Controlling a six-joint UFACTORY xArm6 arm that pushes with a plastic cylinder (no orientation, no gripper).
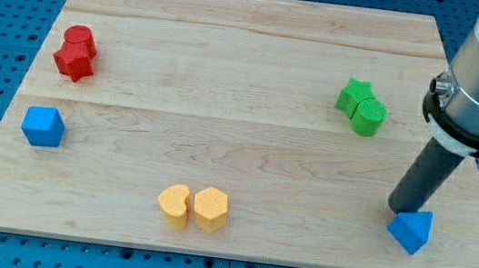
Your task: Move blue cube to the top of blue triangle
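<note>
The blue cube sits near the board's left edge, below the red blocks. The blue triangle lies near the bottom right corner of the board. My tip is at the lower end of the dark rod, just above and left of the blue triangle, touching or nearly touching it. The tip is far to the right of the blue cube, almost the whole board width away.
A red cylinder and a red star touch at the upper left. A green star and a green cylinder touch at the upper right. Two yellow blocks sit side by side at the bottom centre. The wooden board lies on a blue pegboard.
</note>
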